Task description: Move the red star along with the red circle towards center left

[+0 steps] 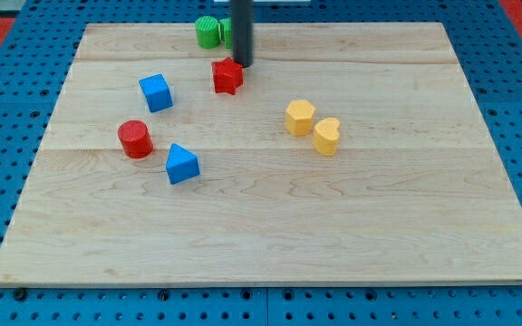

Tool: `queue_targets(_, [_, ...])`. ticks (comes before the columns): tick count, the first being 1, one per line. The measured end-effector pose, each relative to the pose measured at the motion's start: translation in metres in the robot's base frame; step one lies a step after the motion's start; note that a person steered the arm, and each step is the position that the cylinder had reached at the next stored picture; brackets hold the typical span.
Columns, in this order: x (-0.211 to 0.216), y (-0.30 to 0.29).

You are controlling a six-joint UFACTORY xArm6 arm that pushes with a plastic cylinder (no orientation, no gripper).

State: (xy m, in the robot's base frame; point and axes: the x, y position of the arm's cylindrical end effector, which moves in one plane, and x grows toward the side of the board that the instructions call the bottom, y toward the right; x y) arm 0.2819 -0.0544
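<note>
The red star (227, 76) lies on the wooden board (270, 244) near the view's top, left of centre. The red circle (135, 139) sits further left and lower, about mid-height. My tip (242, 64) comes down from the view's top and stands just at the star's upper right edge, touching or nearly touching it. The tip is far from the red circle.
A blue cube (156, 92) lies between the star and the circle. A blue triangle (181, 164) sits right of and below the circle. Two green blocks (210, 32) are at the top edge, partly behind the rod. A yellow hexagon (299, 117) and yellow heart (326, 136) lie right of centre.
</note>
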Motion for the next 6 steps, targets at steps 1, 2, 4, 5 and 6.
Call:
queue_targets(1, [0.028,-0.015])
queue_targets(2, [0.063,-0.002])
queue_targets(4, [0.107,0.040])
queue_targets(5, [0.127,0.019])
queue_targets(6, [0.137,-0.066])
